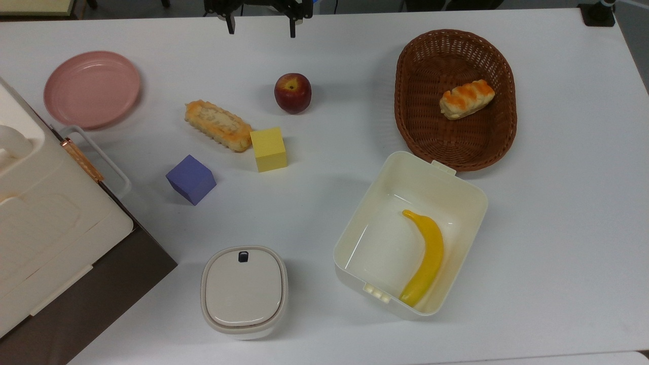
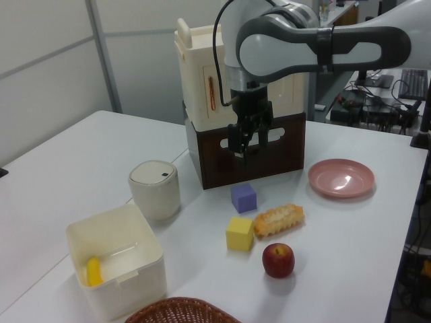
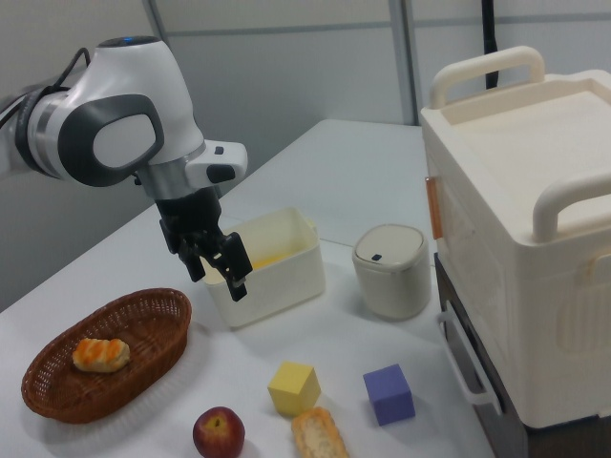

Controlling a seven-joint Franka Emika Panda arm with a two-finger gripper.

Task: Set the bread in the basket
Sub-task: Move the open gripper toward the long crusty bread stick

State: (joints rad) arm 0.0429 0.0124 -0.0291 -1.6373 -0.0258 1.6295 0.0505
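On the table: round lidded cream container (image 1: 244, 291) at lower centre of the top view, beside the cream plastic box (image 1: 459, 195) with a banana (image 1: 425, 257) inside.
Bread: long scalloped loaf (image 1: 218, 125) on the white table (image 1: 557, 213), left of centre in the top view; low centre in the right view (image 3: 320, 434); centre-right in the left view (image 2: 279, 219).
Long axis: slanted from upper left to lower right in the top view, lower-right end touching or just short of the yellow cube (image 1: 268, 149).
Close neighbours: purple cube (image 1: 191, 179) below-left, apart from the loaf; apple (image 1: 292, 93) up-right, apart.
Gripper: hanging above the table at the top edge of the top view (image 1: 261, 25); fingers spread wide, nothing between them; seen mid-frame in the left view (image 2: 250, 142) and left of centre in the right view (image 3: 220, 270).
Direction to bread: down and slightly left from the gripper in the top view, well apart.
Likely need: descent with the fingers turned across the short width, away from the end by the yellow cube.
Basket: oval brown wicker (image 1: 502, 86) at upper right of the top view, well apart from the loaf, already holding a striped bun (image 1: 466, 99).
Farther off: pink plate (image 1: 92, 88) at upper left, large cream case (image 1: 45, 223) at the left edge.
Task state: seemingly not begun, loaf ungrasped.
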